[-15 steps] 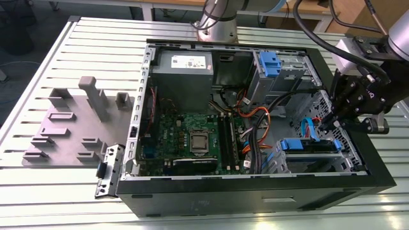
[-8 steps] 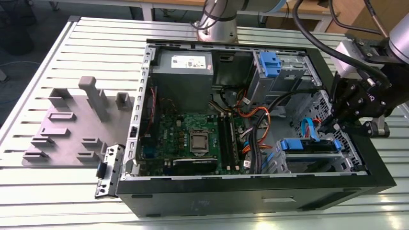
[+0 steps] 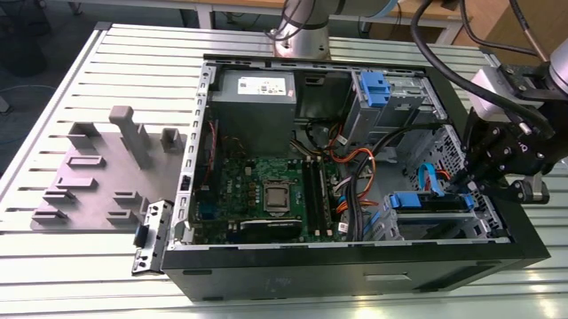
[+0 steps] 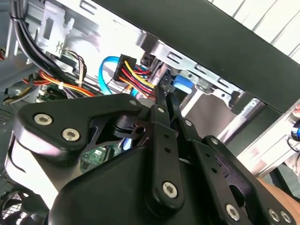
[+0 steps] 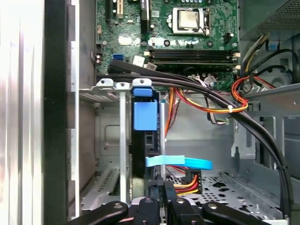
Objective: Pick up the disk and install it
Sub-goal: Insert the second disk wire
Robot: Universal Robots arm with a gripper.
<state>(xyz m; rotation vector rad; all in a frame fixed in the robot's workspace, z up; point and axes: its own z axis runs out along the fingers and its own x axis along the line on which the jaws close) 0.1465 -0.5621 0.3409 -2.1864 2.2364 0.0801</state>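
The disk (image 3: 414, 200) sits edge-on in the lower drive cage (image 3: 435, 229) of the open computer case, at the exterior view's right. Its blue handle (image 5: 144, 115) tops a dark side (image 5: 139, 154) between the cage's metal walls. My gripper (image 3: 463, 185) hangs over the case's right wall, just beside the disk's end. In both wrist views its two black fingers (image 5: 155, 194) lie pressed together with nothing between them. The fingertips (image 4: 161, 93) end close to the disk's blue rail (image 4: 182, 84); I cannot tell whether they touch it.
A flat blue data cable (image 5: 180, 162) and red-yellow power wires (image 5: 187, 183) lie close by the fingers. Thick black cables (image 5: 220, 105) cross above the cage. Farther in are the motherboard (image 3: 266, 189), the grey power supply box (image 3: 255, 100) and an upper cage's blue bracket (image 3: 374, 90). A grey fixture plate (image 3: 93, 176) lies outside.
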